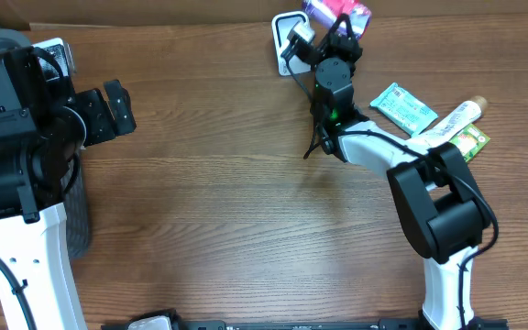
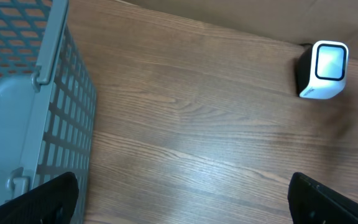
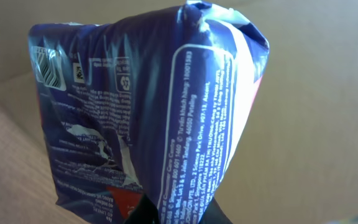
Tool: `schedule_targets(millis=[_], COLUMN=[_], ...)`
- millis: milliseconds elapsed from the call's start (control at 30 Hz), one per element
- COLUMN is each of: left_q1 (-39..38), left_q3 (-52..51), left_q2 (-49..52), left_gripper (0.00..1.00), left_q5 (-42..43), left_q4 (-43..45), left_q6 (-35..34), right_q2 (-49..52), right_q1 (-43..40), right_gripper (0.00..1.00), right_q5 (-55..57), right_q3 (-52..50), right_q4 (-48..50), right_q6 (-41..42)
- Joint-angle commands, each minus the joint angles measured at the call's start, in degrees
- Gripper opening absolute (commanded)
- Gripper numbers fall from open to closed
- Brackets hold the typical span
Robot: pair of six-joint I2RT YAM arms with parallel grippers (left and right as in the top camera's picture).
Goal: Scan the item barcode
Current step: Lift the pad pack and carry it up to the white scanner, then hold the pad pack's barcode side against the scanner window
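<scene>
My right gripper (image 1: 340, 27) is at the far edge of the table, shut on a dark blue and pink plastic packet (image 1: 337, 11) with white print. In the right wrist view the packet (image 3: 154, 106) fills the frame, and my right gripper (image 3: 176, 214) pinches its lower edge. A white barcode scanner (image 1: 287, 41) stands just left of the packet; the left wrist view shows the scanner (image 2: 325, 68) at the far right, window lit. My left gripper (image 1: 117, 108) hovers at the left, open and empty, its fingertips (image 2: 51, 199) wide apart over bare wood.
A grey mesh basket (image 2: 23, 93) stands at the left edge of the table, under my left arm. On the right side lie a teal packet (image 1: 403, 107), a white tube (image 1: 452, 119) and a green packet (image 1: 473, 142). A cardboard wall runs along the back.
</scene>
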Motion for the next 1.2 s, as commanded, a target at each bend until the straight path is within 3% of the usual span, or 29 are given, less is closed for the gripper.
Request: schedule_targets(millis=[0, 500, 1167], left_q1=[0.2, 0.2, 0.2], left_q3=[0.8, 0.8, 0.8], left_q2=[0.1, 0.1, 0.1], left_gripper=[1.00, 1.00, 1.00], left_q5=[-0.3, -0.3, -0.3], left_q4=[0.1, 0.1, 0.1], left_q6=[-0.1, -0.1, -0.1], right_q2=[0.7, 1.0, 3.9], right_q1=[0.3, 3.7, -2.1], right_gripper=[0.04, 0.04, 0.04], right_q5=[-1.9, -8.9, -12.7], right_q3=[0.9, 0.9, 1.5], right_q4=[1.2, -1.9, -0.2], right_q6=[-5.0, -5.3, -6.3])
